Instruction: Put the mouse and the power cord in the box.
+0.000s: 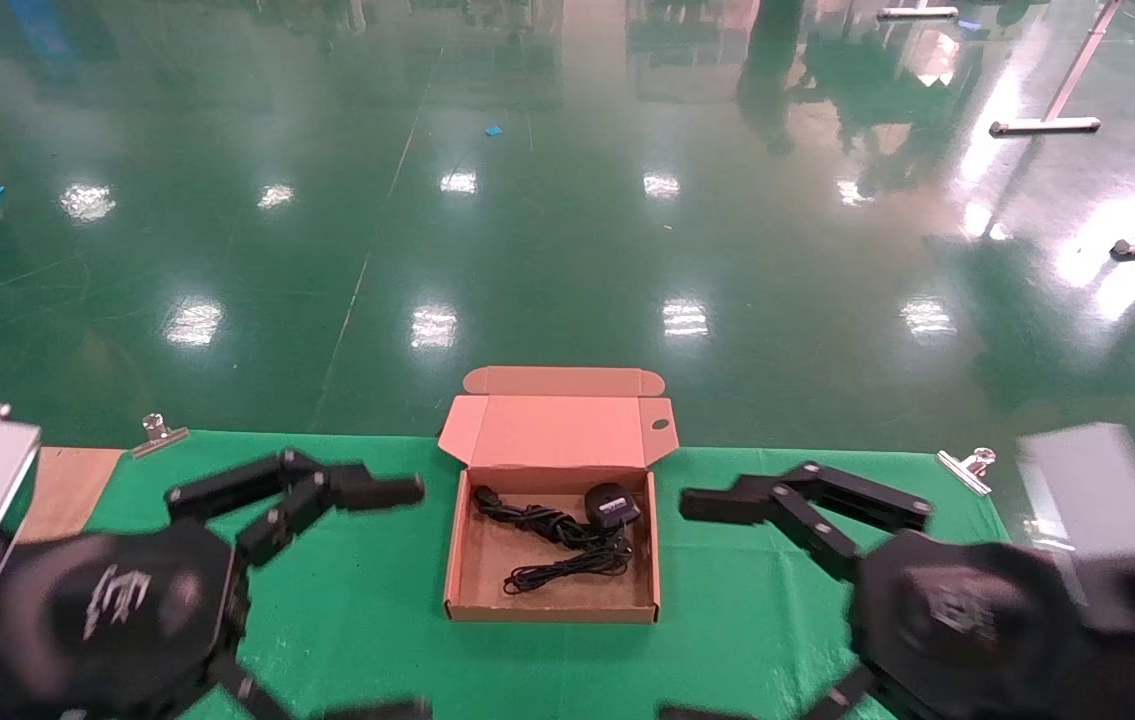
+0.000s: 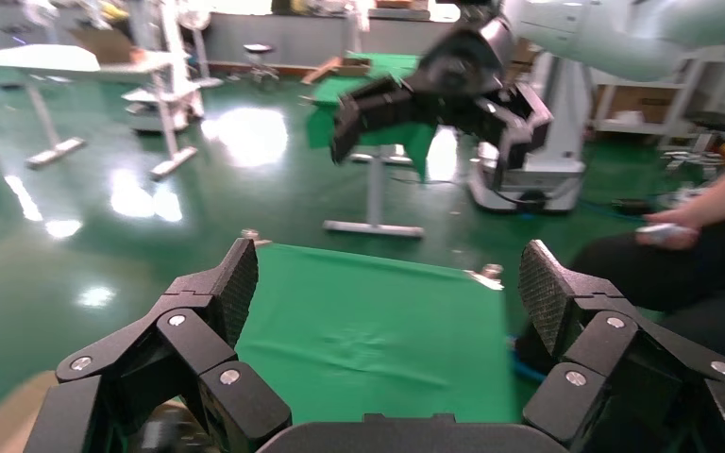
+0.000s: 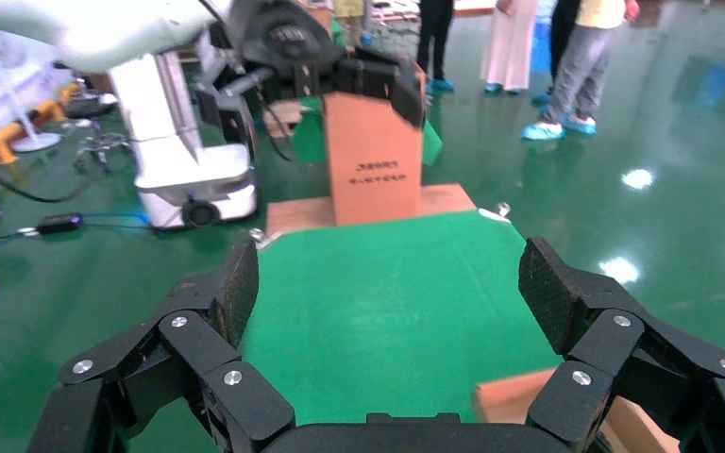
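Observation:
The tan cardboard box (image 1: pixel 467 585) sits open in the middle of the green table, its lid folded back. Inside lie the small black mouse (image 1: pixel 612 505) at the back right and the power cord (image 1: pixel 537 520), a black bundle with its plug at the back left. My left gripper (image 1: pixel 415 600) hovers open left of the box, with nothing between its fingers (image 2: pixel 238 283). Right of the box my right gripper (image 1: pixel 677 608) is open and empty too. A corner of the box (image 3: pixel 519 401) shows beside one right finger (image 3: pixel 547 293).
The green cloth (image 1: pixel 357 600) covers the table and is held by metal clips (image 1: pixel 159 432) (image 1: pixel 967 465) at the far edge. A brown board (image 1: pixel 67 490) lies at the table's left end. An upright cardboard carton (image 3: pixel 375 156) stands beyond the table. Glossy green floor lies past it.

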Robot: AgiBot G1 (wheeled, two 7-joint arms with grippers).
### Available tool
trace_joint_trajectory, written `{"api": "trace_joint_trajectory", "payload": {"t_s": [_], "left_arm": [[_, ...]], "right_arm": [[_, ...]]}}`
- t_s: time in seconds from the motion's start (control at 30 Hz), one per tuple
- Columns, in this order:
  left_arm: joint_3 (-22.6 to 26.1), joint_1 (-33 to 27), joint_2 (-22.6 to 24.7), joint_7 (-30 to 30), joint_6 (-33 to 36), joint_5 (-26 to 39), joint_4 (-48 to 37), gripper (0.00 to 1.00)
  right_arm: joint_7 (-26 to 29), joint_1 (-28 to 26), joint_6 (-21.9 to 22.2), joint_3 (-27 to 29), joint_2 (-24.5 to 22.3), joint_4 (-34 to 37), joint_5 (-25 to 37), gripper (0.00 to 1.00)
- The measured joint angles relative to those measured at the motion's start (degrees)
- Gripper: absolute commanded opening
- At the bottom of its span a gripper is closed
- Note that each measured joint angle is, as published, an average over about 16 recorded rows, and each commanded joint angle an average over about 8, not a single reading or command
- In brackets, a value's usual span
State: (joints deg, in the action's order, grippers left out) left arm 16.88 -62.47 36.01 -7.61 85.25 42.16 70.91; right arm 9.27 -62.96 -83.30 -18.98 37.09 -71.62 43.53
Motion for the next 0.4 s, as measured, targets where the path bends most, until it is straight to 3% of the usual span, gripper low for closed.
{"api": "trace_joint_trajectory", "payload": {"t_s": [0.4], "left_arm": [[-1.16, 1.22, -1.34, -4.78, 0.69, -0.44, 4.91, 1.00]], "right_arm": [[2.03, 2.30, -3.95, 4.90, -3.37, -3.23, -2.80, 1.00]]}}
